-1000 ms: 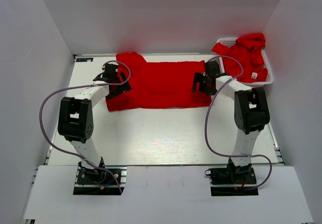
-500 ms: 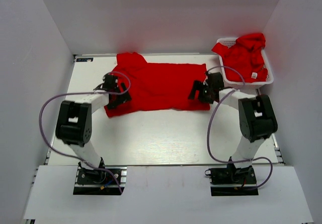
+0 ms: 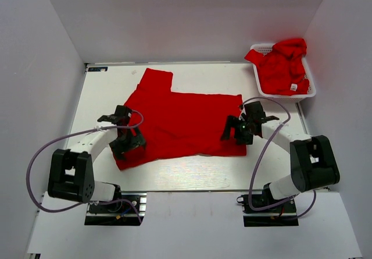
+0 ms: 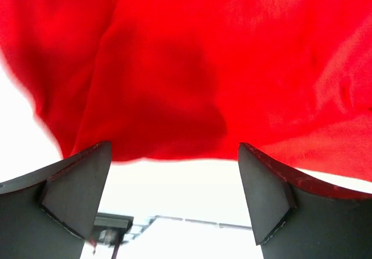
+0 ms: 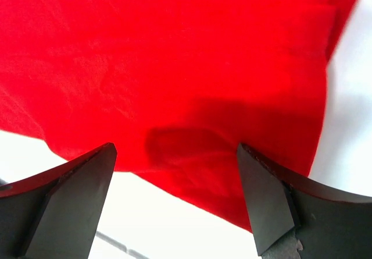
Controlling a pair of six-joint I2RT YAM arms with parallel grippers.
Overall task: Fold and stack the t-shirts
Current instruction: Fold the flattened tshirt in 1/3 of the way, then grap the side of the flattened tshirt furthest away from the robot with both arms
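Observation:
One red t-shirt [image 3: 180, 122] lies spread flat on the white table, a sleeve pointing to the far left. My left gripper [image 3: 124, 141] is open at the shirt's near left corner. In the left wrist view the fingers [image 4: 75, 183] stand wide apart with the cloth edge [image 4: 186, 67] just beyond them and nothing held. My right gripper [image 3: 235, 132] is open at the near right corner. In the right wrist view it [image 5: 176, 147] hangs over the shirt's hem [image 5: 174, 67]. More red t-shirts [image 3: 282, 67], one with a white tag [image 3: 294, 87], are piled in the basket.
The white lattice basket [image 3: 311, 91] stands at the far right corner of the table. White walls close in the left, back and right sides. Bare table [image 3: 192, 171] lies between the shirt and the arm bases.
Both grippers moved toward the near edge and the shirt came with them, sliding forward and spreading flatter. The sleeve at the far left has opened out.

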